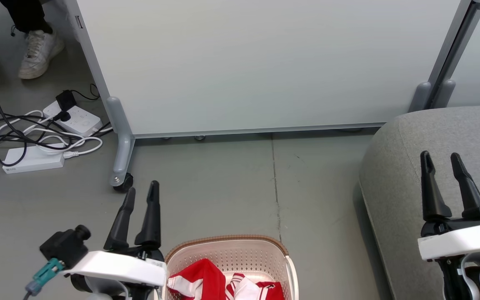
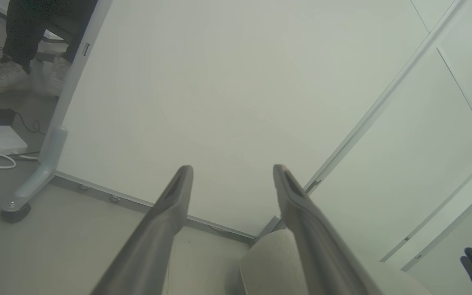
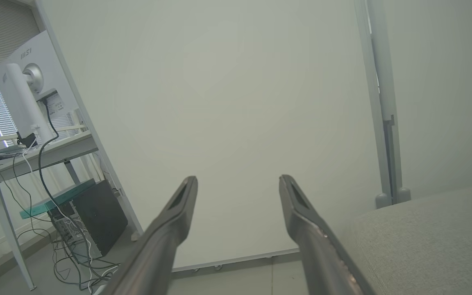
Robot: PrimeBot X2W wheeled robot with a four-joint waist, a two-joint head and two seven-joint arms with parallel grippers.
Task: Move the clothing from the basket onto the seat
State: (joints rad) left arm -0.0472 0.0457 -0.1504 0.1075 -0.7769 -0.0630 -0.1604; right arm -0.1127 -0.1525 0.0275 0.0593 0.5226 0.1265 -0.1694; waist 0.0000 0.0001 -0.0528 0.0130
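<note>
- Your left gripper (image 1: 142,187) is released: its two fingers stand apart with nothing between them, raised over the floor (image 1: 223,187) just off the basket's left side.
- Your right gripper (image 1: 441,156) is released too, fingers spread and empty, hanging over the near-left part of the seat (image 1: 390,175).
- The clothing (image 1: 200,279) lies inside the basket (image 1: 227,239): a plain red piece bunched toward the left wall, and a red-and-white striped piece beside it toward the middle. The basket's near half is cut off by the head view's bottom edge, so you cannot tell how much more is in there.
- By my reading, the task has not got going: no garment lies on the part of the seat you can see, and neither gripper is on fabric. Every pick, carry and drop is yet to do.
- The seat stands on the floor to the basket's right, with a strip of bare floor between them. Nothing sits in that strip, so the carry path looks clear.
- Behind both stands a pale wheeled partition (image 1: 265,62); its caster foot (image 1: 122,182) is close to your left fingertips, so mind it when that arm swings.
- Further left on the floor lie power strips (image 1: 73,118) and tangled cables (image 1: 15,133), and a person's shoe (image 1: 40,52) near the partition's far-left edge. All are well apart from the basket.
</note>
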